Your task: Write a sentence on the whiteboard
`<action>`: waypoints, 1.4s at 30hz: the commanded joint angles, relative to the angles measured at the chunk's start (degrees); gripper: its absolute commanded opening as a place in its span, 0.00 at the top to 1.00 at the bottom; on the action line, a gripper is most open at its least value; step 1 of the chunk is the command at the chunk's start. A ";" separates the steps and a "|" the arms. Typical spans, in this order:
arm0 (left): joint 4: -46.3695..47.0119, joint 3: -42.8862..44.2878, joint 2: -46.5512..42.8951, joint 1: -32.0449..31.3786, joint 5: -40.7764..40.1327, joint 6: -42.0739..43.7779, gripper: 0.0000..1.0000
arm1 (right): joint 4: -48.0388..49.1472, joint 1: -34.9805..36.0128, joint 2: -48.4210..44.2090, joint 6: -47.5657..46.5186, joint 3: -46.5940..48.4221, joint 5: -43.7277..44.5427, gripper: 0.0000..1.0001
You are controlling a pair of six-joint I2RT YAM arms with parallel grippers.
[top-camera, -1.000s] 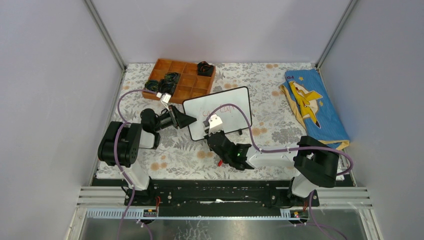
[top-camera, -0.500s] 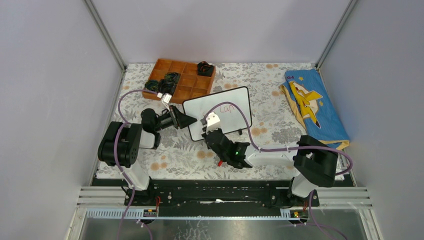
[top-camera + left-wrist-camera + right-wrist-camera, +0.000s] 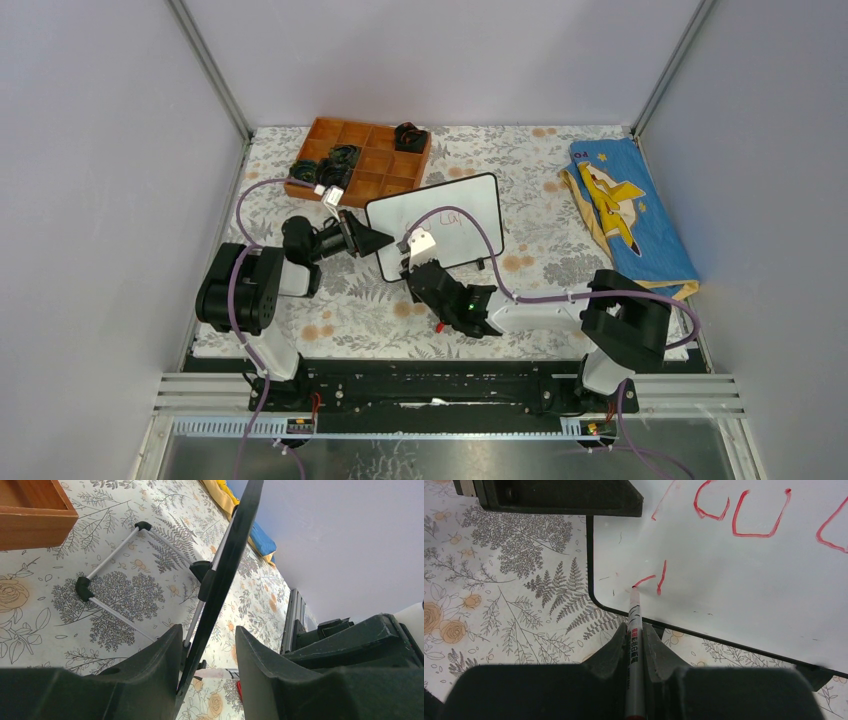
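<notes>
The whiteboard (image 3: 455, 232) stands tilted on its wire stand (image 3: 112, 555) mid-table. Red words of the sentence (image 3: 452, 216) run along its upper part, seen as large strokes (image 3: 739, 515) in the right wrist view. My right gripper (image 3: 418, 250) is shut on a white marker (image 3: 634, 625), and its red tip touches the board near the lower left corner beside two short fresh strokes (image 3: 655, 580). My left gripper (image 3: 378, 241) is open and straddles the board's left edge (image 3: 227, 555). The edge rests against one finger (image 3: 150, 665), with a gap to the other.
An orange compartment tray (image 3: 372, 178) with black items stands behind the board at the back left, its corner (image 3: 35, 515) in the left wrist view. A blue and yellow cloth (image 3: 625, 215) lies at the right. Grey walls enclose the floral table.
My right gripper has moved a little left and down along the board to its lower left corner. The left gripper has not moved.
</notes>
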 commanded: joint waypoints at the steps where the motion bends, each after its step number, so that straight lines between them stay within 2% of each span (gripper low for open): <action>1: 0.81 1.19 -1.36 -0.36 0.27 1.20 0.50 | 0.02 0.19 0.36 1.06 0.82 0.24 1.00; 14: 0.13 1.16 -1.73 -0.45 0.14 1.63 0.50 | -1.76 -0.45 -2.45 0.48 -1.18 4.63 1.00; 35: -2.04 1.47 -2.02 -0.89 -0.02 2.99 0.50 | -1.98 -2.18 -3.52 -0.52 2.43 5.60 1.00; 42: -3.24 1.57 -2.35 -0.97 -0.28 3.82 0.50 | 1.24 -2.09 -7.95 -0.49 -2.65 3.22 1.00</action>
